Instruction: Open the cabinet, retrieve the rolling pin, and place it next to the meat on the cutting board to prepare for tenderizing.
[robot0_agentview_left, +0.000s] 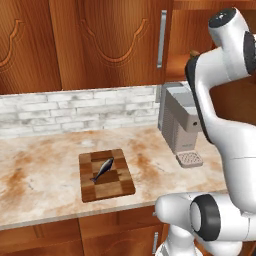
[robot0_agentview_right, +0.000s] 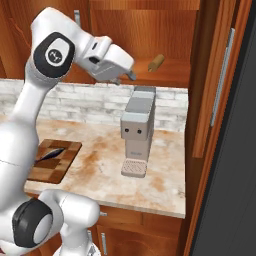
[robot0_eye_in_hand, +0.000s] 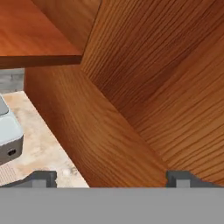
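Two task items sit low in my left base view: the meat (robot0_agentview_left: 102, 169) lies on the cutting board (robot0_agentview_left: 107, 175) on the counter (robot0_agentview_left: 45, 165), beside a grey coffee machine (robot0_agentview_left: 181, 125). From the right base view I see the cabinet (robot0_agentview_right: 165, 45) standing open with its door (robot0_agentview_right: 216, 80) swung right, the rolling pin (robot0_agentview_right: 156, 62) on its shelf, and the gripper (robot0_agentview_right: 131, 76) still well out in front of the cabinet. Hand view gives me reddish wood close up and two finger tips (robot0_eye_in_hand: 43, 178) set wide apart, holding nothing.
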